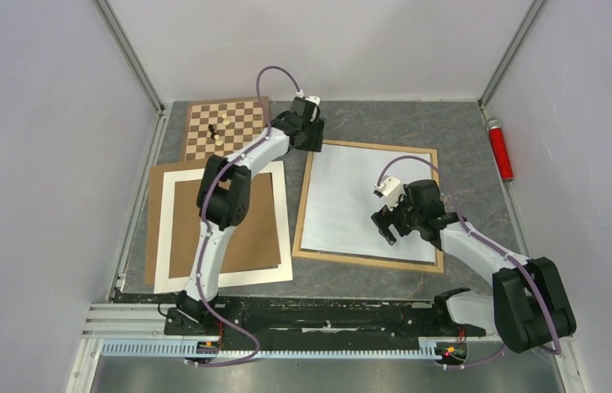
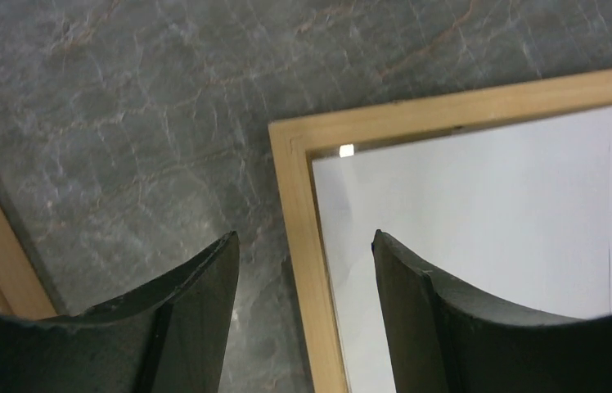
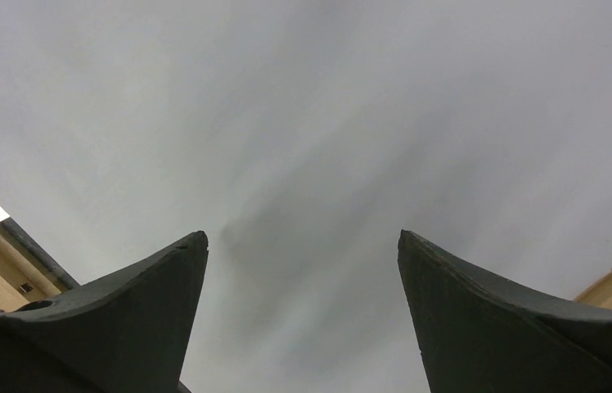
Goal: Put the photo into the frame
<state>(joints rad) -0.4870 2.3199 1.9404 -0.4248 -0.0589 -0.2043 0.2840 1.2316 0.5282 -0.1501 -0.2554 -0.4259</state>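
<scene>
Bright, even light with soft shadows; one small glare patch inside the frame [image 2: 296,237] corner.

Left arm [image 1: 225,192] is covering part of the white mat [image 1: 164,229]; right tool [image 1: 386,229] is hiding some white sheet [image 1: 344,196] inside the frame [image 1: 368,261].

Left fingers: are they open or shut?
Open. The left fingers stand wide apart over a corner of the frame, holding nothing.

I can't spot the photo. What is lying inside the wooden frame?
A plain white sheet fills the frame; no lake picture shows. The right hand covers part of it, and anything beneath the sheet is hidden.
</scene>
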